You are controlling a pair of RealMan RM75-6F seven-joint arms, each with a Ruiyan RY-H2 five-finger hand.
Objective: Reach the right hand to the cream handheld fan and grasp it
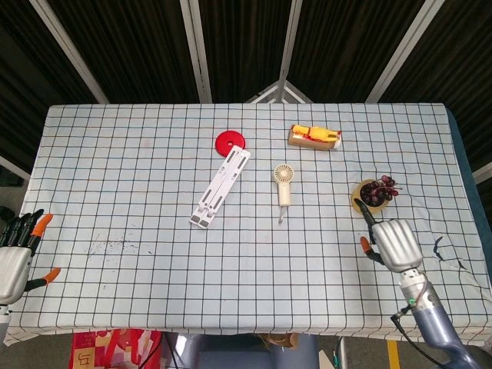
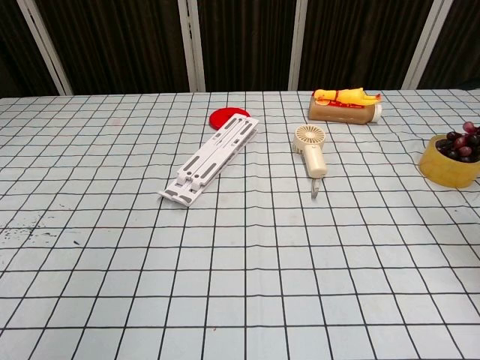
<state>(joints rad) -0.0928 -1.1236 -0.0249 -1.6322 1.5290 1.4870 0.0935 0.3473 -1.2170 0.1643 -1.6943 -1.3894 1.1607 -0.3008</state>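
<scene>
The cream handheld fan (image 1: 283, 183) lies flat near the table's middle, round head toward the far side, handle toward me; the chest view shows the fan (image 2: 310, 150) too. My right hand (image 1: 390, 242) hovers over the cloth to the fan's right and nearer me, just in front of the grape bowl, holding nothing with its fingers pointing toward the far side. My left hand (image 1: 15, 254) rests off the table's near left corner, fingers apart and empty. Neither hand appears in the chest view.
A white folding stand (image 1: 221, 187) lies diagonally left of the fan, with a red disc (image 1: 230, 141) behind it. A yellow rubber chicken on a brown block (image 1: 315, 137) sits behind the fan. A yellow bowl of dark grapes (image 1: 372, 195) stands to the right.
</scene>
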